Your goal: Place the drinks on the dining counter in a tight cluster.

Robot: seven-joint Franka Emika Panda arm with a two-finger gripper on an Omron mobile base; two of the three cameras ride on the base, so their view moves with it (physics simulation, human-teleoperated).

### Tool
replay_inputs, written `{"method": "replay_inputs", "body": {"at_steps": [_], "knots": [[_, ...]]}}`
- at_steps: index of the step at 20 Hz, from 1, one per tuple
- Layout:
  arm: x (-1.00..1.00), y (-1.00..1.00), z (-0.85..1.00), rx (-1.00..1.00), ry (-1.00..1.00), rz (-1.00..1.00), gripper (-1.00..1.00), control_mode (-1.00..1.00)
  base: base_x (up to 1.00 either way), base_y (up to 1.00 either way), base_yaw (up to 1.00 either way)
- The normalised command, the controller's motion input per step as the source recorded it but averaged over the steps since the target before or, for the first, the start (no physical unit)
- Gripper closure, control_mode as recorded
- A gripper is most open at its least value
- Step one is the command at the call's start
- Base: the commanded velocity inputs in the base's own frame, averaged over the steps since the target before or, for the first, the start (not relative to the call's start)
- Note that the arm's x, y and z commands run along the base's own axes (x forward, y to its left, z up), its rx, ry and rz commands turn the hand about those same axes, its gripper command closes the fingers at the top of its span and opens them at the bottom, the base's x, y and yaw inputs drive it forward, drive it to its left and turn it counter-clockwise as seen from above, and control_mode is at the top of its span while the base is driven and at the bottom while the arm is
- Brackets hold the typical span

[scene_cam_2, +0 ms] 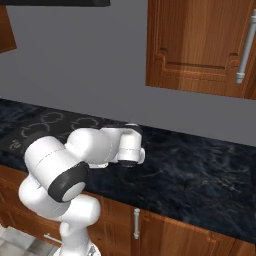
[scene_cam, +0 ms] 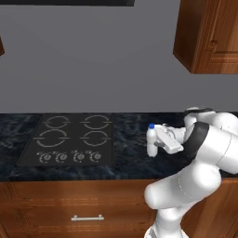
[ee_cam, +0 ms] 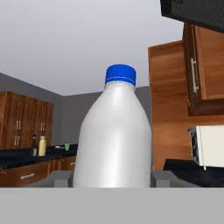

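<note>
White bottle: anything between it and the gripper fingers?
Nothing visible. The white bottle is held upright between the gripper fingers, one on each side, right at its body.

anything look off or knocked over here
Nothing is spilled, tipped or damaged. The white blue-capped bottle is held upright above the cooktop counter, right of the cooktop, with the claw around it. The hand view shows the wine bottle, juice bottle and green cup upright on a far counter.
</note>
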Motion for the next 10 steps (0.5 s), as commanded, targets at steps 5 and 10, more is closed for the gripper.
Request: {"method": "replay_inputs", "body": {"at_steps": [5,10], "knots": [[0.0,0.0,0.0,0.0,0.0,0.0,1.0,1.0,-0.53,0.03,0.01],[0.0,0.0,0.0,0.0,0.0,0.0,1.0,1.0,-0.46,0.33,0.35]]}}
